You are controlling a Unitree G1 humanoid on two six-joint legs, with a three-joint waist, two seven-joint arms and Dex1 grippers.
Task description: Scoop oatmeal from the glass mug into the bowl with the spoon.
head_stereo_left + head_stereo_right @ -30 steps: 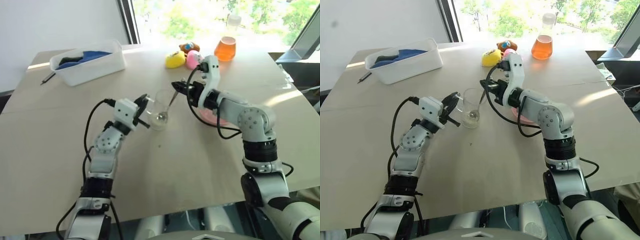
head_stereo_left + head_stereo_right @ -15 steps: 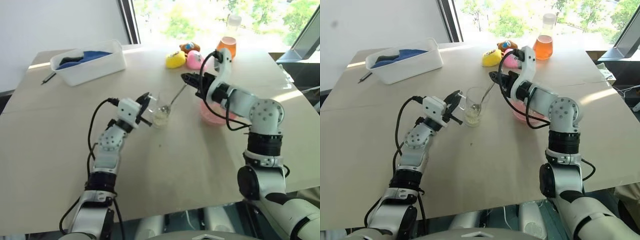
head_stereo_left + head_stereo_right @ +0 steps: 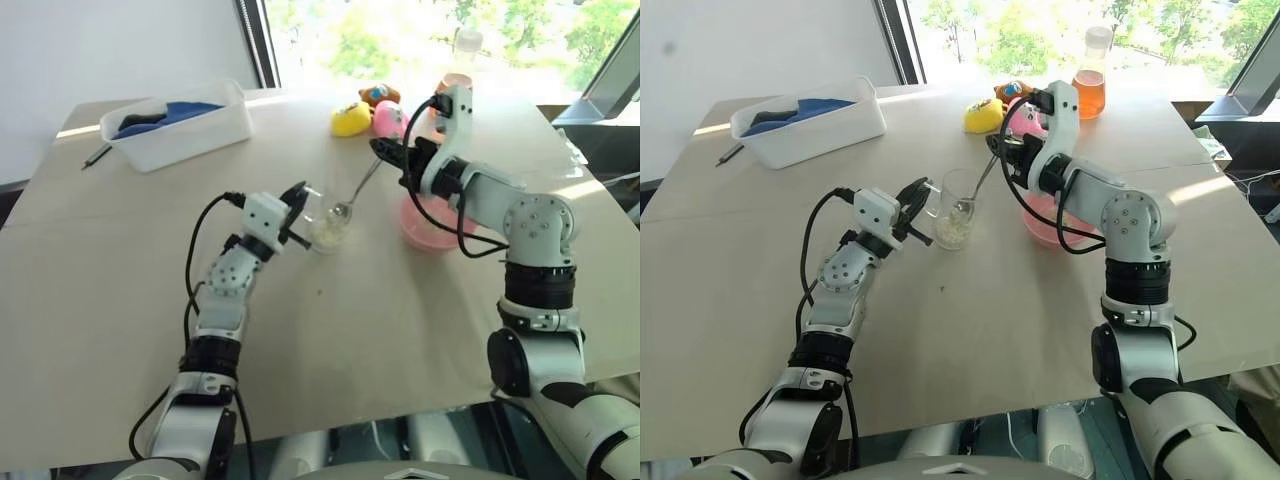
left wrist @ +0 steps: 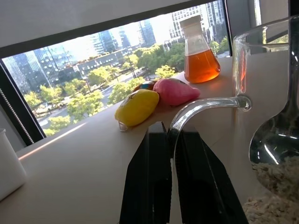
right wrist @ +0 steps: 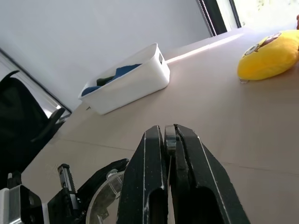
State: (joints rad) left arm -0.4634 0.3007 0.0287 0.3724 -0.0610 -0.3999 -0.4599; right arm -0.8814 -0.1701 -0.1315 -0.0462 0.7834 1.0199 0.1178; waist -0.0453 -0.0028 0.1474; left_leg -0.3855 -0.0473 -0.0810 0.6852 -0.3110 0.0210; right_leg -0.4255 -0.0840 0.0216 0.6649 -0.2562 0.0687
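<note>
Left tool [image 3: 297,212] clamps the clear glass mug [image 3: 325,218]'s handle; right tool [image 3: 384,152] pinches the silver spoon [image 3: 352,199].

A white rectangular tub [image 3: 178,125] holding blue and dark items is seen at the far left of the table [image 3: 120,290], a dark pen [image 3: 96,155] just beside it. A yellow toy [image 3: 350,119], a pink toy [image 3: 386,119] and a flask of orange liquid [image 3: 1090,89] are grouped near the window.

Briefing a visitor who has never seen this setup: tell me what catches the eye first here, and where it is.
At the table's centre, the left gripper is shut on the handle of the glass mug, which holds oatmeal. The right gripper holds the spoon slanting into it. Just to the right sits the pink bowl; a flask of orange liquid glows by the window.
</note>
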